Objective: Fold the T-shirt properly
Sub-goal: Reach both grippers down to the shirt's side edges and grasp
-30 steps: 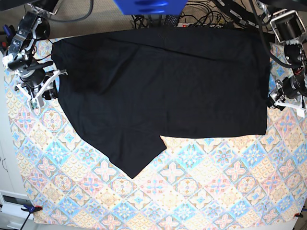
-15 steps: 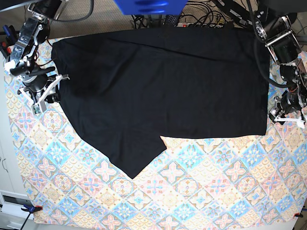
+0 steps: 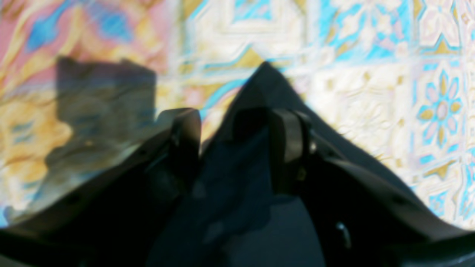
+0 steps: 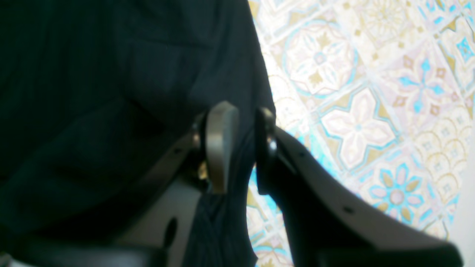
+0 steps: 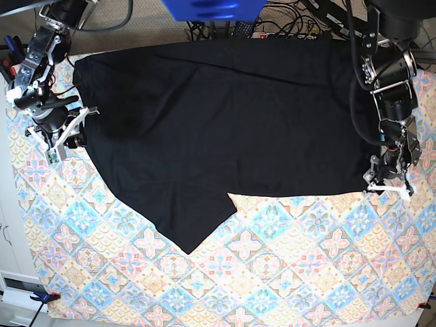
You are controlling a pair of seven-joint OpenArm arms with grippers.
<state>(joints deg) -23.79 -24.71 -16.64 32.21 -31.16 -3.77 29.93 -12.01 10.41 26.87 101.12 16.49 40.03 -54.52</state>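
The black T-shirt point(image 5: 231, 129) lies spread flat across the far half of the table, with one sleeve point reaching toward the front. My right gripper point(image 5: 71, 129) is at the shirt's left edge. In the right wrist view point(image 4: 243, 148) it is partly open over that edge point(image 4: 222, 222). My left gripper point(image 5: 381, 182) is at the shirt's near right corner. In the left wrist view point(image 3: 237, 144) its fingers stand apart, and the black cloth corner point(image 3: 265, 85) lies between them.
A patterned cloth point(image 5: 272, 272) covers the table. A blue object point(image 5: 212, 8) and cables point(image 5: 293, 27) sit at the far edge. A white cabinet point(image 5: 7, 231) stands at the left. A clamp point(image 5: 42, 296) holds the cloth's near left corner.
The left arm has swung inward and down from the table's right edge to the shirt's near right corner. The right arm has hardly moved and is still over the left edge.
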